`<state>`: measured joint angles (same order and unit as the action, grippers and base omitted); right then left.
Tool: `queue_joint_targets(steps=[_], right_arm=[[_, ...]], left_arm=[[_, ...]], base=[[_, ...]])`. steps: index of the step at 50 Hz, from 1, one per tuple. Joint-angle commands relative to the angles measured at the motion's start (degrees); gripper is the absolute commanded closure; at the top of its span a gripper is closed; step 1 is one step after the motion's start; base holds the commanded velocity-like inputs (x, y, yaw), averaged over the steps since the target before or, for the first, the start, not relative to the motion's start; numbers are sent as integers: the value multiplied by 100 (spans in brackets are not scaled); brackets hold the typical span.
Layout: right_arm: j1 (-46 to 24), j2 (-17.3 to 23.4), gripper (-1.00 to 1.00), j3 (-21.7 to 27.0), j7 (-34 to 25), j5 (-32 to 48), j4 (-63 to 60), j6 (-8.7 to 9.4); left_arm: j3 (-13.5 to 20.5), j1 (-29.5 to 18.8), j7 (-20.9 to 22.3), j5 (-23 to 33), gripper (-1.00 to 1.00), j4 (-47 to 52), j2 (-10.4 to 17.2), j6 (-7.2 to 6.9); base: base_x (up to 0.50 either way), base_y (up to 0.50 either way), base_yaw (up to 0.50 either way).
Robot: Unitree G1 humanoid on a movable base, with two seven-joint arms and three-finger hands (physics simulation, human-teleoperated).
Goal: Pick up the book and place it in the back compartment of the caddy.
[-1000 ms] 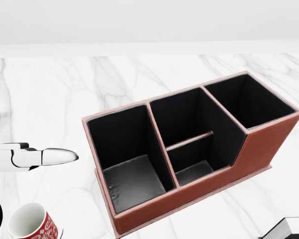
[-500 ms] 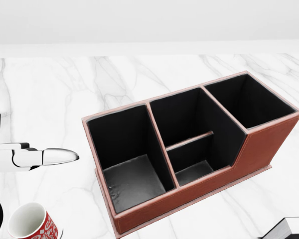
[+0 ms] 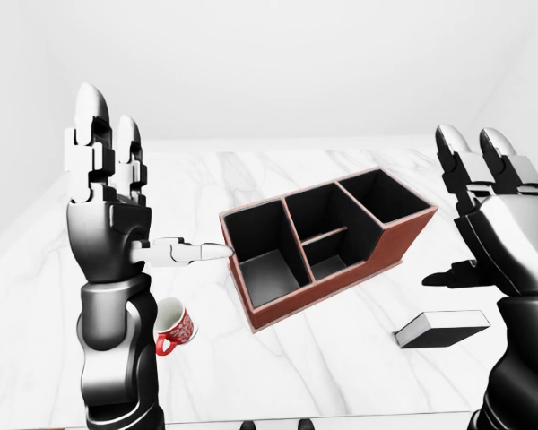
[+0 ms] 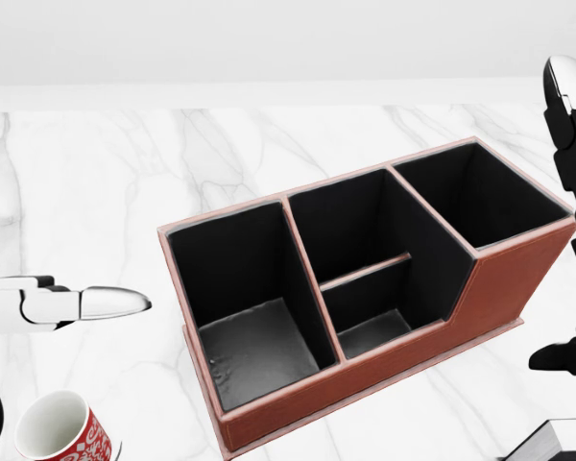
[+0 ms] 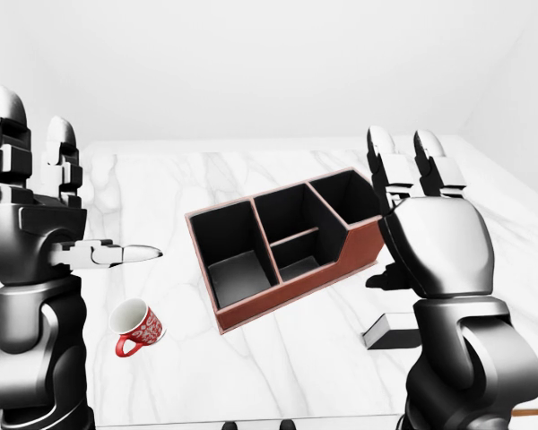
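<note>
Left-eye view first: the left hand [image 3: 108,202] is raised with both long fingers pointing straight up and the thumb stuck out sideways toward the caddy, so it's spread wide and holding nothing. The thumb tip ends just beside the upper left corner of the reddish-brown leather desk caddy with black-lined compartments [image 3: 327,242], and I can't tell if it actually touches. The right hand [image 3: 498,228] is up on the right edge, fingers also upright and apart, thumb poking left, nothing in it. Below that hand, the dark flat rectangular book with a pale page edge [image 3: 442,329] lies on the white marble tabletop [image 3: 341,358], clear of the caddy and not in any compartment. A red-and-white patterned ceramic mug [image 3: 172,324] is tipped over next to the left forearm.

Head view: the caddy fills the middle, one big bin on the left, a split pair in the centre, and one at the upper right. The left thumb and dark slivers of the left hand's fingers and palm show near the left edge, the thumb tip just short of the caddy's left wall. Bits of the right hand show at the right edge, and a corner of the book at the bottom right.

Right-eye view: same deal, both hands splayed and empty, with the right hand covering part of the book.
</note>
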<state>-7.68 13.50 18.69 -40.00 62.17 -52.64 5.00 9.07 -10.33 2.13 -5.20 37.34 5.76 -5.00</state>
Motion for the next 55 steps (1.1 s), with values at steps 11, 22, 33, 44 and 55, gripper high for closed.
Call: queue_joint_targets(steps=[11, 22, 33, 44, 55], right_arm=[[386, -117, -100, 72, 0, -275, 312, 0], [601, -201, -100, 148, 0, -363, 456, 0], [726, -243, -100, 209, 0, -417, 549, 0], [865, -283, -100, 276, 0, -452, 607, 0], [990, -329, -100, 369, 0, -515, 765, 0]], left_arm=[[3, -5, 0, -4, -100, 16, 0, 0], [2, -5, 1, 0, -100, 16, 2, 0], [3, -5, -1, -1, -100, 17, 1, 0], [3, -5, 1, -2, -100, 17, 1, 0], [3, -5, 3, -3, -100, 16, 1, 0]], base=[[0, 0, 0], [0, 0, 0], [0, 0, 0], [0, 0, 0], [0, 0, 0]])
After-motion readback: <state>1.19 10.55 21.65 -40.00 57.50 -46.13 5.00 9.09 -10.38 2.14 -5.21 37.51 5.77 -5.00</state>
